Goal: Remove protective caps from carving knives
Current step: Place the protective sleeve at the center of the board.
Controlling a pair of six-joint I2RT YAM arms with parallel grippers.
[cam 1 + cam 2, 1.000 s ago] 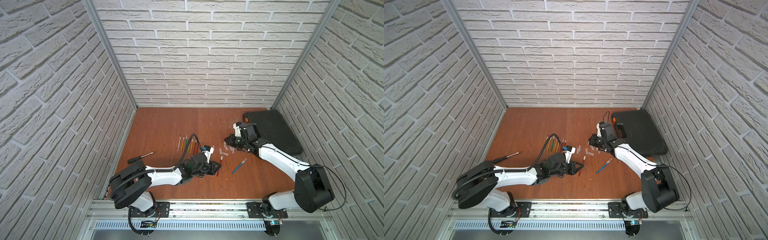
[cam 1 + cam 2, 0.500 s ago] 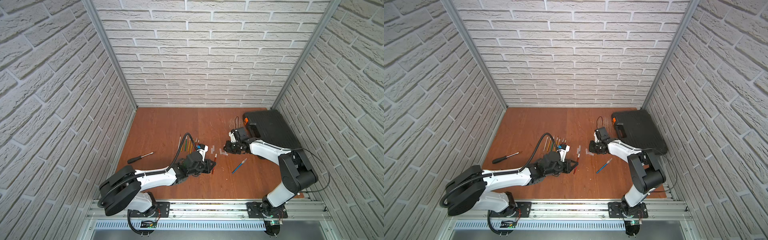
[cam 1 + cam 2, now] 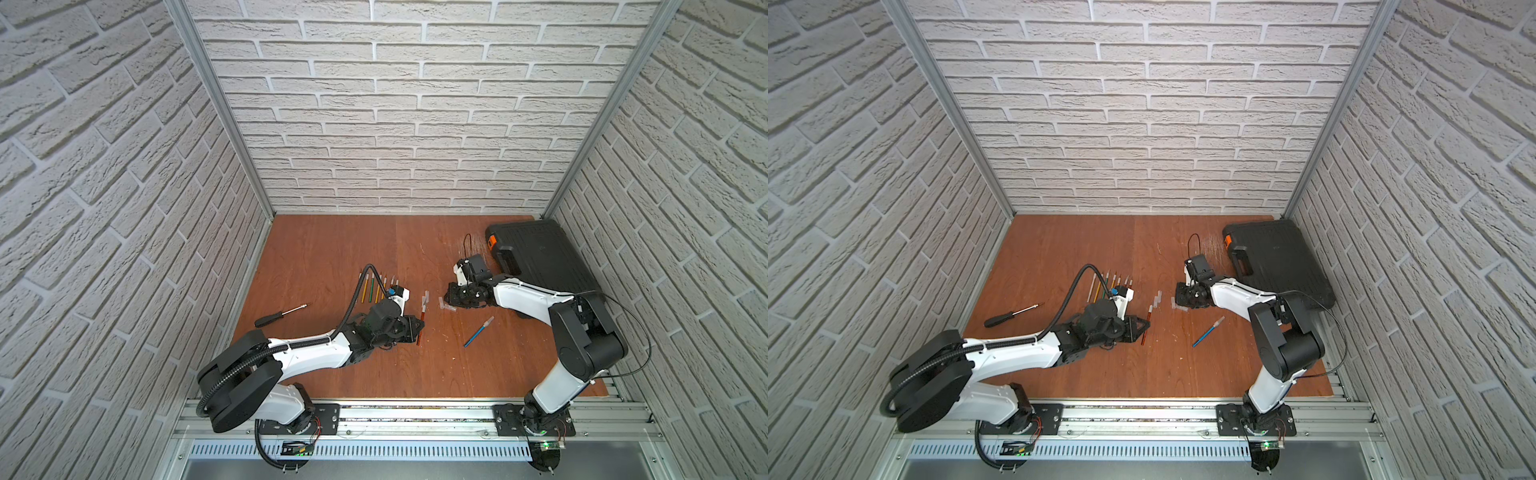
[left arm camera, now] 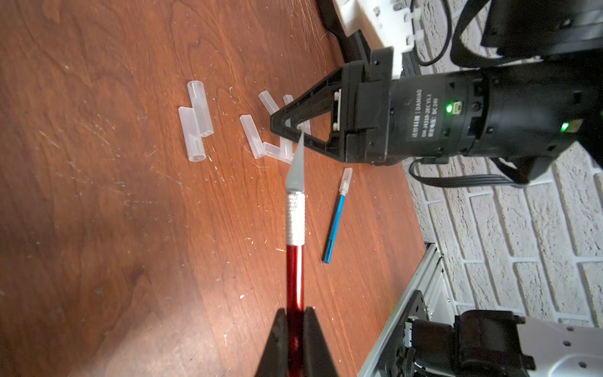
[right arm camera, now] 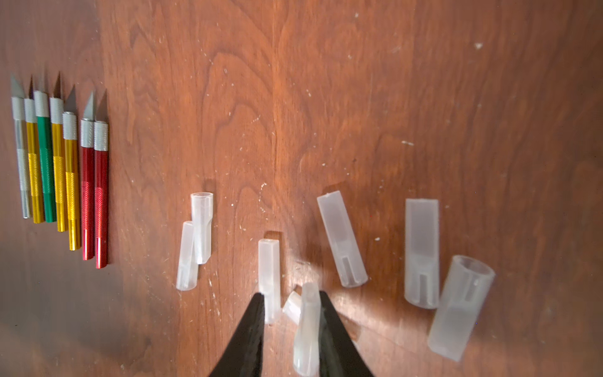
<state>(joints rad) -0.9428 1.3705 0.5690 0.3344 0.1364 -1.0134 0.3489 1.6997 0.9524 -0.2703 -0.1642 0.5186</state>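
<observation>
Left jaws tight on red knife (image 4: 295, 261); right jaws apart around perhaps-loose cap (image 5: 306, 326), bare wood (image 3: 415, 374) frontward.

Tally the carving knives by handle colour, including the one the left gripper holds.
red knives: 3, counting the red knife in the left gripper
gold knives: 3
green knife: 1
silver knife: 1
blue knife: 1, still capped
Total: 9

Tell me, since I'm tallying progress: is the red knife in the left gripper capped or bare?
Bare. In the left wrist view the red knife shows its grey pointed blade exposed.
</observation>
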